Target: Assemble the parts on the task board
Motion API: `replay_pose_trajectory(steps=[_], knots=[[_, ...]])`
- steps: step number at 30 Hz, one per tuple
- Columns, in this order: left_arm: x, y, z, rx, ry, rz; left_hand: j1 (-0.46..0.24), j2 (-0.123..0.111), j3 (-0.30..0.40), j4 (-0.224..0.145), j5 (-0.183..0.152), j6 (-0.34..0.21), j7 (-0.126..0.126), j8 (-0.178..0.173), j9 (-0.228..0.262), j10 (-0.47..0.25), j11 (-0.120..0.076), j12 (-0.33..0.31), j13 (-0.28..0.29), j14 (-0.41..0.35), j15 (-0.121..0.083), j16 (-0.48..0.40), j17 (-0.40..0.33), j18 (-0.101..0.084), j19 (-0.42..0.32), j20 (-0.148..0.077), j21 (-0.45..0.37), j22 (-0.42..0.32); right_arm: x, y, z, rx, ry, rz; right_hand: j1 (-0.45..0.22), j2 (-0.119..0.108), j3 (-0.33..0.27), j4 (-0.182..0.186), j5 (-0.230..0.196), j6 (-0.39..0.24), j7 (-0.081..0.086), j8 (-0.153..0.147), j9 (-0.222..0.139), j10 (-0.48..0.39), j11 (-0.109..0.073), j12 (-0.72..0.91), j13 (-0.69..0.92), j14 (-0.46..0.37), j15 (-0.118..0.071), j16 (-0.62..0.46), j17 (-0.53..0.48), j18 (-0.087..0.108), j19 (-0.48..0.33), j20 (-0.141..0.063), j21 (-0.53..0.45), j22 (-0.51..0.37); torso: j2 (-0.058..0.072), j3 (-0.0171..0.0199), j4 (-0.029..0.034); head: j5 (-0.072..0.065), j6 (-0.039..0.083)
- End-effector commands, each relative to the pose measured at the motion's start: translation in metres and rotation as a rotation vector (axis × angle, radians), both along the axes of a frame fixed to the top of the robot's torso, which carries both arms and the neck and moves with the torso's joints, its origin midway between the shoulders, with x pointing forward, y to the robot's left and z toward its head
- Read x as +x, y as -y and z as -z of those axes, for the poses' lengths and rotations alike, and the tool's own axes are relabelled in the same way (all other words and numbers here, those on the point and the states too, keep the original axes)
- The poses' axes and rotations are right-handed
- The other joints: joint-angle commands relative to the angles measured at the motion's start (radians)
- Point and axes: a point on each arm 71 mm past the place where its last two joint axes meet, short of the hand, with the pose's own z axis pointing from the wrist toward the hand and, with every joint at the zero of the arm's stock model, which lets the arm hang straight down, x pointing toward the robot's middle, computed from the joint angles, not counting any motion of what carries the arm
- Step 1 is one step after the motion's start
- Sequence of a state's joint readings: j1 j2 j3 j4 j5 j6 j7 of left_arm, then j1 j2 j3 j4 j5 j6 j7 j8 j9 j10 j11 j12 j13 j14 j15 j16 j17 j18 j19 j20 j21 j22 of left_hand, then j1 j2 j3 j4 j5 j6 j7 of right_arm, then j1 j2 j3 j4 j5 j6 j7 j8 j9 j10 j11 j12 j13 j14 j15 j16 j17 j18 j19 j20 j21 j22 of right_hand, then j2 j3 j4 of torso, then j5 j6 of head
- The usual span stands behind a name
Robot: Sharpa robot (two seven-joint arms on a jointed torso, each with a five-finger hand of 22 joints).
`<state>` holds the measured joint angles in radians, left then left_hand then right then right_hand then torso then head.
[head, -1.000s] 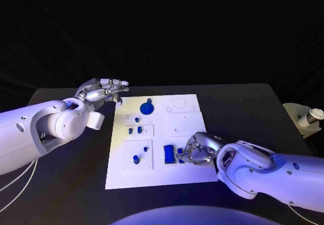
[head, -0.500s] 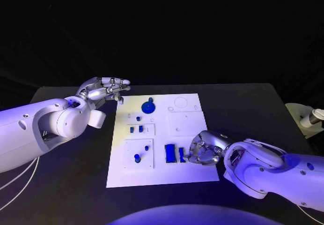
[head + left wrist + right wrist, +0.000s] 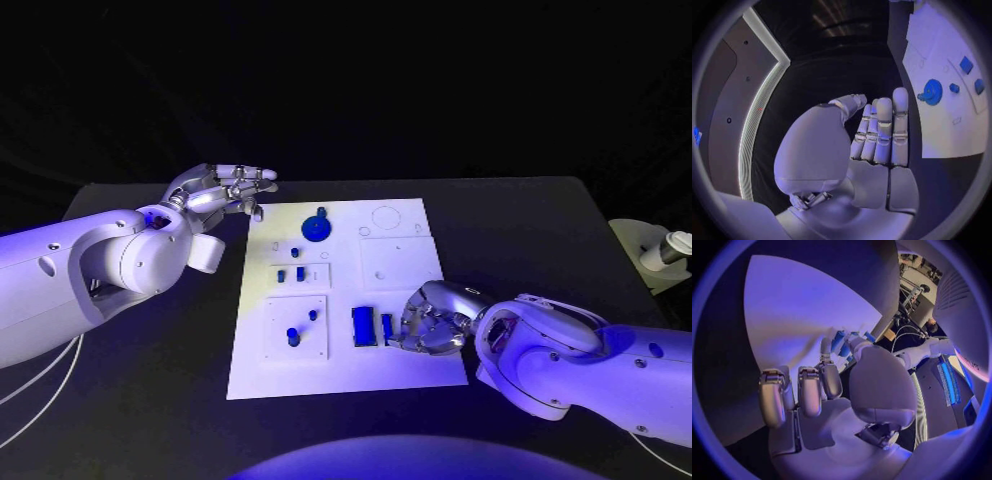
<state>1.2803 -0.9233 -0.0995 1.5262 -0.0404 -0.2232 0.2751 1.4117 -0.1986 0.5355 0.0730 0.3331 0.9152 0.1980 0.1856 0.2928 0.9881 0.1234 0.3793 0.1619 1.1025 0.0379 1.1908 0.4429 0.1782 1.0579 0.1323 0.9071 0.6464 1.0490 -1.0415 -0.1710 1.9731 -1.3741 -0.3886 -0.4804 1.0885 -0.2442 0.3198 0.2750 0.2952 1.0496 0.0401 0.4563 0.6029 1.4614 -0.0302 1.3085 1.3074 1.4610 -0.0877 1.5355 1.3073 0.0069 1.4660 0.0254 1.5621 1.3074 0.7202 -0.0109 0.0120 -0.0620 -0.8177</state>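
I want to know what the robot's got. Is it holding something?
The left hand holds nothing. The right hand hovers above the board, not touching the small blue part; whether it grips anything cannot be told.

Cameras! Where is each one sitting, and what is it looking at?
Head view: sits on the robot's head, looks down at the black table and the task board; both white arms show, left hand and right hand.
Left wrist view: sits behind the left hand, faces past its fingers toward the board's edge.
Right wrist view: sits behind the right hand, faces the board close up.
Shared: the head and left wrist views both show the round blue part.
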Motion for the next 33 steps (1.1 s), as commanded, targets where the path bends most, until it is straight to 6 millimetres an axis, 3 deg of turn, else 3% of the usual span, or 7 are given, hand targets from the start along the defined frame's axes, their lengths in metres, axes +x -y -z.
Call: replay_pose_trajectory(steps=[1,15,23,24,28,31,33], knots=[[0.0,0.002,-0.001,-0.009,0.002,0.015,0.001,0.007,0.005,-0.001,0.003,-0.006,-0.002,0.005,-0.001,-0.006,0.001,0.003,0.001,-0.002,0.004,0.004,-0.001,0.007,0.007,-0.002,0.006,0.001,0.0,-0.003,0.003,-0.004,-0.01,-0.025,0.014,0.001,-0.008,0.0,-0.006,-0.005,0.005,-0.003,-0.001,0.022,0.003,-0.003,0.121,0.093,0.0,0.003,0.179,-0.005,0.101,-0.003,-0.002,0.26,0.0,0.0006,0.0008,0.0,-0.001],[-0.001,0.002,-0.001,-0.009,0.002,0.015,0.001,0.007,0.005,-0.001,0.003,-0.006,-0.002,0.005,-0.001,-0.006,0.001,0.003,0.001,-0.002,0.004,0.004,-0.001,0.007,0.007,-0.002,0.006,0.001,0.008,0.0,0.008,-0.028,0.013,0.003,0.024,0.016,-0.009,0.007,-0.007,-0.002,0.004,-0.002,-0.003,0.024,0.002,0.0,0.123,0.094,0.0,0.004,0.183,-0.006,0.103,-0.003,0.002,0.262,-0.001,0.0007,-0.001,0.004,-0.002],[0.0,0.001,-0.001,-0.009,0.002,0.013,0.007,0.007,0.009,-0.005,0.002,-0.007,-0.003,0.008,-0.001,-0.009,0.0,0.009,0.003,-0.003,0.003,0.005,-0.003,0.007,0.007,-0.002,0.008,0.002,0.01,0.003,0.002,0.083,0.04,0.044,0.021,0.013,-0.017,0.012,-0.01,-0.003,0.005,-0.003,-0.004,0.022,0.003,-0.007,0.12,0.093,0.0,0.002,0.177,-0.004,0.1,-0.003,-0.005,0.26,-0.002,0.0003,-0.0009,0.003,0.009],[0.0,0.001,-0.001,-0.009,0.003,0.013,0.007,0.007,0.009,-0.005,0.002,-0.007,-0.003,0.008,-0.001,-0.009,0.0,0.009,0.003,-0.003,0.003,0.005,-0.003,0.007,0.007,-0.002,0.008,0.002,0.011,0.005,0.001,0.116,0.04,0.06,0.018,0.012,-0.024,0.014,-0.007,-0.021,0.011,-0.014,-0.008,-0.001,0.008,-0.067,0.089,0.086,0.003,-0.012,0.145,0.007,0.082,-0.002,-0.054,0.245,-0.002,0.0,-0.0009,0.003,0.01],[0.0,0.001,-0.001,-0.012,0.012,0.009,0.005,0.006,0.008,-0.005,0.001,-0.007,-0.003,0.009,-0.001,-0.01,0.001,0.01,0.004,-0.003,0.003,0.005,-0.003,0.007,0.006,-0.002,0.008,0.003,0.02,0.015,-0.005,0.255,0.028,0.124,0.036,0.013,-0.037,0.011,0.01,-0.051,0.025,-0.029,-0.014,-0.029,0.019,-0.13,0.056,0.078,0.014,-0.027,0.113,0.018,0.061,0.005,-0.11,0.229,-0.003,-0.0017,-0.0001,0.003,0.017],[0.001,-0.001,-0.002,-0.021,0.024,-0.002,-0.008,0.0,0.0,0.003,-0.001,-0.008,-0.003,0.01,-0.001,-0.011,0.001,0.015,0.005,-0.006,0.006,0.004,-0.004,0.006,0.003,-0.001,0.006,0.002,0.035,0.025,-0.012,0.383,0.022,0.159,0.072,0.025,-0.042,0.007,0.006,-0.089,0.041,-0.047,-0.021,-0.076,0.034,-0.232,0.0,0.059,0.025,-0.065,0.041,0.042,0.016,0.017,-0.228,0.194,-0.006,-0.003,-0.0018,-0.001,0.027],[0.003,-0.002,-0.003,-0.028,0.036,-0.02,-0.018,-0.005,-0.007,0.009,-0.002,-0.009,-0.003,0.012,-0.001,-0.012,0.001,0.018,0.006,-0.009,0.006,0.004,-0.005,0.006,0.0,0.001,0.003,0.001,0.049,0.033,-0.019,0.485,0.024,0.181,0.097,0.034,-0.041,0.001,0.0,-0.102,0.047,-0.053,-0.023,-0.09,0.039,-0.258,-0.016,0.057,0.029,-0.073,0.032,0.047,0.006,0.021,-0.256,0.185,-0.01,-0.0052,-0.0034,-0.003,0.037]])
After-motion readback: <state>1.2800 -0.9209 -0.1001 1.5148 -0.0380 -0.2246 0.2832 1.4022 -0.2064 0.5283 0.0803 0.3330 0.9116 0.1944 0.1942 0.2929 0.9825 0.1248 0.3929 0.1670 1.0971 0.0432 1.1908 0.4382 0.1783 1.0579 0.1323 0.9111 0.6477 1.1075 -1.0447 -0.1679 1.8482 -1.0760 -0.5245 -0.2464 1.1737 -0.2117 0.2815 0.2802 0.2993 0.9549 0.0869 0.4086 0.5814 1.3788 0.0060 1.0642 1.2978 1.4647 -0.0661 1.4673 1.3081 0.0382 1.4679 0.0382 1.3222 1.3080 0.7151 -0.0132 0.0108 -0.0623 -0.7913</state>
